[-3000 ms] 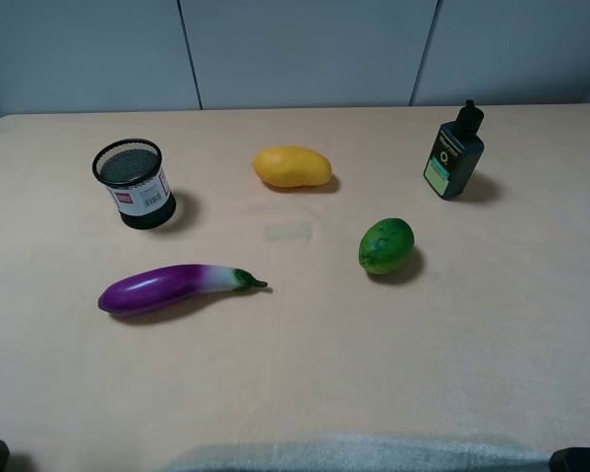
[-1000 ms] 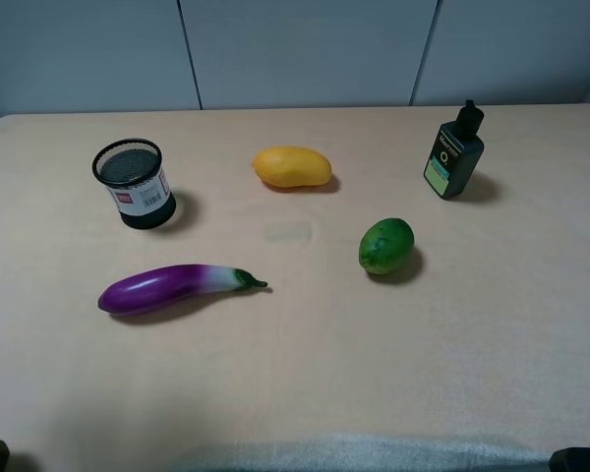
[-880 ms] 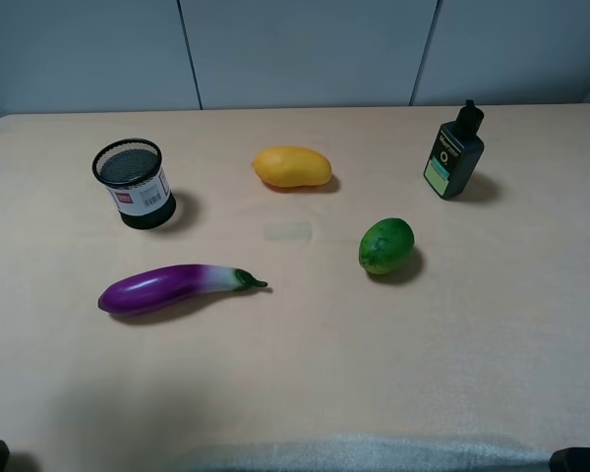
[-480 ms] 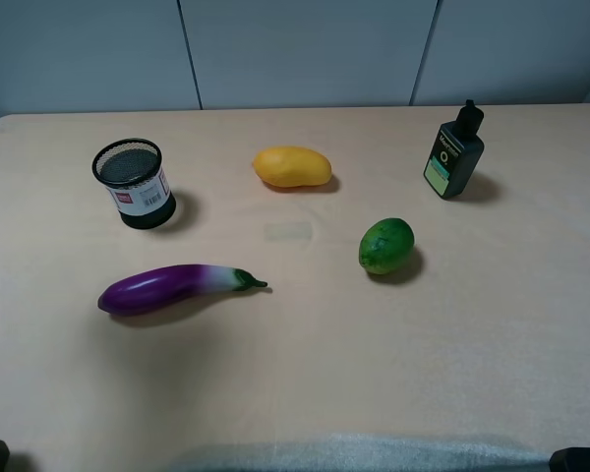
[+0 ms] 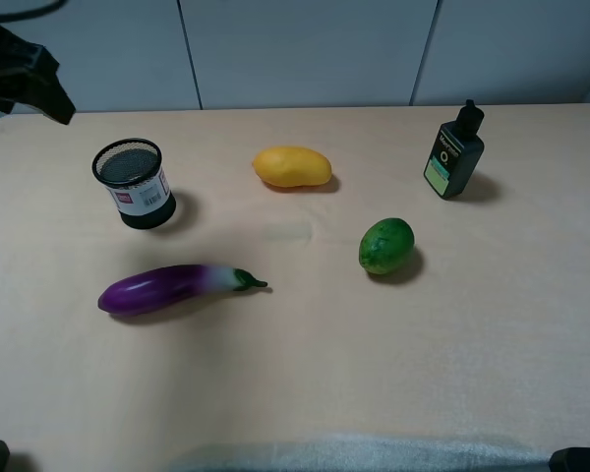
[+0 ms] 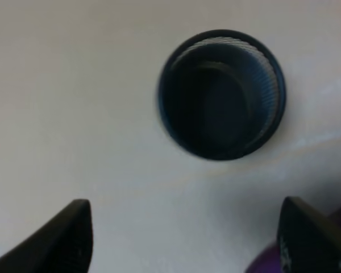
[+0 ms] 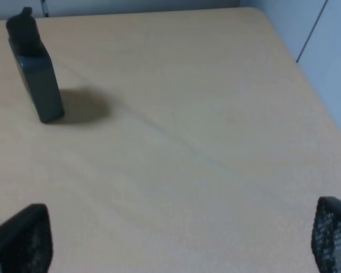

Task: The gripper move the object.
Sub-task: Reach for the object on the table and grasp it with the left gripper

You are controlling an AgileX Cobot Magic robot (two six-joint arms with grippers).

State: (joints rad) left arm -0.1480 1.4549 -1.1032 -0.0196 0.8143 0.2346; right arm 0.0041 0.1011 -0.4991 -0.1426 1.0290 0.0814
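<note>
- Pale wood table (image 5: 305, 393) fills the high view, with grey wall (image 5: 305, 49) panels behind it.
- Nearest the front edge, on the left half, lies the eggplant (image 5: 172, 287), stem toward the right.
- A little further back and to the right sits the lime (image 5: 386, 245), alone.
- Next back on the left half is the cup (image 5: 133, 184). It stands on the table behind the eggplant, near it but apart, and nothing holds it.
- The cup is upright. Its long axis is vertical, its mouth opens upward and its white label faces the front edge.
- Further back, the mango (image 5: 292, 166) lies near the middle and the bottle (image 5: 453, 152) stands at the far right.
- The left arm (image 5: 25, 74) shows over the far left corner, above and behind the cup.
- The left gripper (image 6: 184, 230) is empty, its fingers spread wide. Its camera looks almost straight down into the cup's mouth.
- The cup lies ahead of the fingertips, not between them, and closer to one finger's line than the other.
- The right gripper (image 7: 179, 239) is also spread and empty. It faces bare table, well apart from the cup, so the left one is clearly nearer.
- The coming move likely turns on going forward and down until the fingers straddle the cup's wall.
- A finger clipping the rim could tip the light mesh.
</note>
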